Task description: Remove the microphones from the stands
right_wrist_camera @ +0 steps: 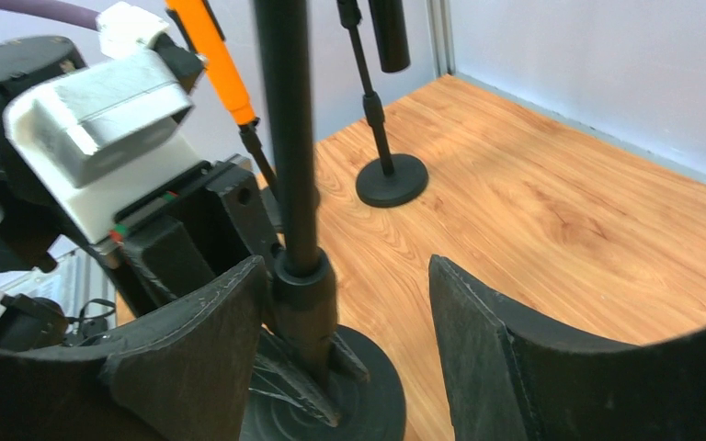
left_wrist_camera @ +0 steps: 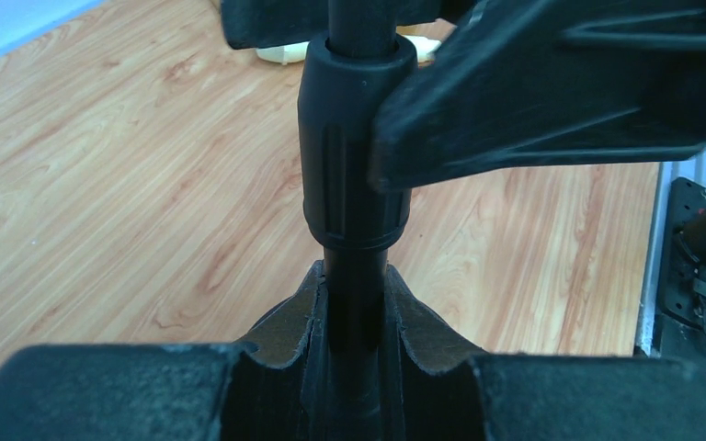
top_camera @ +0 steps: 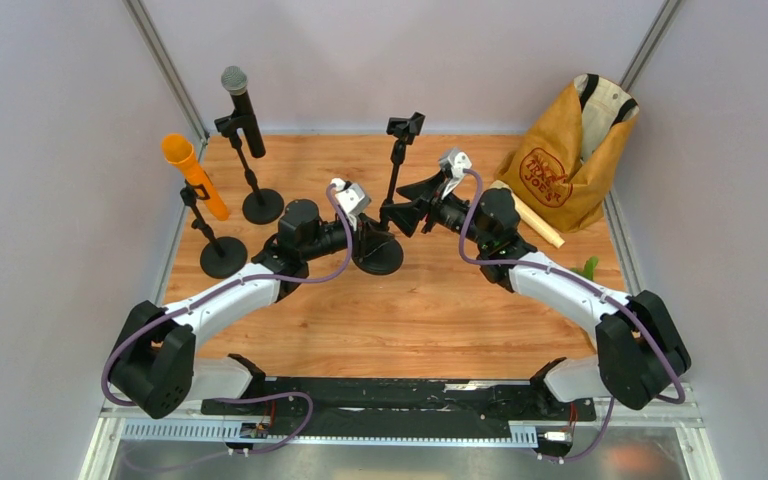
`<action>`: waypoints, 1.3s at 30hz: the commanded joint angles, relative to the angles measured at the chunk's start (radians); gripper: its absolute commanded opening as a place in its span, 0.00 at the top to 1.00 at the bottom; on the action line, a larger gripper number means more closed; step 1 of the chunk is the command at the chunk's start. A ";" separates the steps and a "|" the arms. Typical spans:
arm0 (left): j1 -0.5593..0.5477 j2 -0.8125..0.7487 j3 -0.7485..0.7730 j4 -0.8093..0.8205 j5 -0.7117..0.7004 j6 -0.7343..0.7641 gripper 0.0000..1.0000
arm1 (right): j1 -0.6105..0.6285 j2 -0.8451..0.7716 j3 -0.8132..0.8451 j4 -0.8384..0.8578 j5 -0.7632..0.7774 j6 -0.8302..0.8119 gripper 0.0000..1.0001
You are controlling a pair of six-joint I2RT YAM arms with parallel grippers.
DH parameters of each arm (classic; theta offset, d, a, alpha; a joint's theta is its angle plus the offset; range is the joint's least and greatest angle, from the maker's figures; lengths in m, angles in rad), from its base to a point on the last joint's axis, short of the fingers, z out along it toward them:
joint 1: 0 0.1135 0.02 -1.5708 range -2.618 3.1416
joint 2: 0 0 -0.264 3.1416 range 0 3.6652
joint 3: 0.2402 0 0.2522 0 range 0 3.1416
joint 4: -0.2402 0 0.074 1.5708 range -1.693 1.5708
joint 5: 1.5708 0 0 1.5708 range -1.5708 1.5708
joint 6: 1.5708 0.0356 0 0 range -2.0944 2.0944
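Three black stands are on the wooden table. The left one holds an orange microphone (top_camera: 192, 172). The one behind it holds a black microphone (top_camera: 241, 108) with a grey head. The middle stand (top_camera: 396, 168) has an empty clip (top_camera: 406, 125) on top. My left gripper (top_camera: 368, 232) is shut on the middle stand's pole just below its collar; the left wrist view shows the pole (left_wrist_camera: 354, 303) clamped between the jaws. My right gripper (top_camera: 412, 208) is open, its jaws on either side of the same pole (right_wrist_camera: 287, 138) at the collar (right_wrist_camera: 304, 296).
A tan paper bag (top_camera: 566, 160) stands at the back right, with a cream cylinder (top_camera: 532, 216) lying beside it. A small green thing (top_camera: 590, 267) lies near the right arm. The orange microphone (right_wrist_camera: 210, 53) and the black microphone's stand base (right_wrist_camera: 392, 180) are to the left of the pole.
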 commanded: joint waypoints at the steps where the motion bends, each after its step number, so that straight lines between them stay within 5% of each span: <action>1: -0.005 -0.030 0.036 0.075 0.076 0.004 1.00 | 0.002 0.001 0.031 -0.032 0.036 -0.081 0.31; 23: 0.024 -0.077 0.040 0.061 0.205 0.008 1.00 | -0.134 -0.133 0.027 -0.055 -0.050 -0.179 0.27; 28: 0.024 -0.070 0.079 -0.076 0.343 0.143 1.00 | -0.162 -0.203 0.066 -0.126 0.173 -0.233 0.26; 39: 0.014 -0.008 0.151 -0.255 0.316 0.291 1.00 | -0.205 -0.326 0.179 -0.239 0.742 -0.413 0.24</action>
